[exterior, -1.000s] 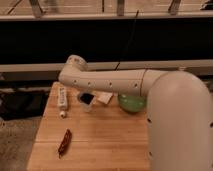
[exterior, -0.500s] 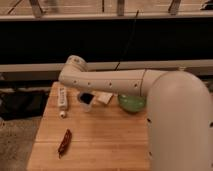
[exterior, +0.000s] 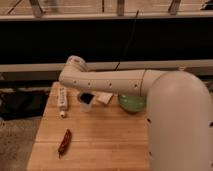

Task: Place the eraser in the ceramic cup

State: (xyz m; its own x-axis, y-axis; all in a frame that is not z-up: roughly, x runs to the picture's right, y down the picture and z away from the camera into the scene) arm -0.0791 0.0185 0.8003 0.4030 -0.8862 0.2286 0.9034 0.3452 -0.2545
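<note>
The ceramic cup (exterior: 86,103) stands upright on the desk (exterior: 105,147), toward the back edge and left of centre. Its inside reads dark, and its contents cannot be made out. A pale flat item (exterior: 104,98) lies just beside the cup on its right. Whether this item is the eraser cannot be told.

Further right, the green bowl (exterior: 131,104) sits near the pale flat item, partly covered by the arm (exterior: 107,82). The bowl is wider than the cup.

To the left of the cup, apart from it, a long white object (exterior: 62,98) lies lengthwise near the desk's left edge. A reddish-brown elongated object (exterior: 64,142) lies nearer the front-left of the desk, well apart from the cup.

The arm reaches from the large white robot body (exterior: 180,125) on the right across to the left, passing above the bowl and the cup, and ends at a rounded joint (exterior: 76,64). The gripper sits beyond this joint and is hidden from the camera. The gripper is clenched; whether it grasps anything cannot be told.
</note>
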